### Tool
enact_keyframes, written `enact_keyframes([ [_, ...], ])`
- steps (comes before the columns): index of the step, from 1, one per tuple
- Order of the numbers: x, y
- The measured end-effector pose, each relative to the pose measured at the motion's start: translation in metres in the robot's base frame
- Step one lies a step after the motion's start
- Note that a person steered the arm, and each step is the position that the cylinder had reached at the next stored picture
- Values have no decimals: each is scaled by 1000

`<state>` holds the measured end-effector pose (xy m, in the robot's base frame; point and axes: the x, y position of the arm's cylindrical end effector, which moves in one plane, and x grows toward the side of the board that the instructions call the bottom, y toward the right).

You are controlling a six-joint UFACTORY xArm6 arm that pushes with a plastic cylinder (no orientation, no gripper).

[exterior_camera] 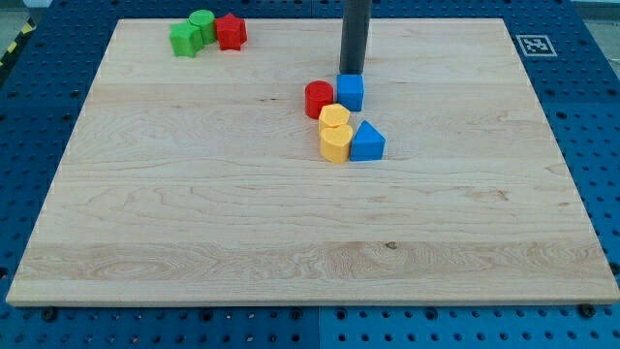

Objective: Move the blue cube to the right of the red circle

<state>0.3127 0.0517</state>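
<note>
The blue cube [351, 92] sits just right of the red circle [319, 100], touching it, near the board's upper middle. My tip [353, 73] stands right behind the blue cube, at its top edge in the view, touching or nearly touching it. The rod rises straight out of the view's top.
Two yellow blocks [335, 118] [334, 142] sit just below the red circle, with a blue triangular block [367, 142] to their right. At the top left are a green block [184, 40], a green cylinder [202, 23] and a red block [231, 31]. The wooden board [194, 213] lies on a blue pegboard.
</note>
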Motion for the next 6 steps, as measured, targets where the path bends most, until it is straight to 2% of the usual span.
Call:
enact_keyframes([
  [3,28,0],
  [4,9,-4],
  [5,-10,-35],
  [6,-10,-78],
])
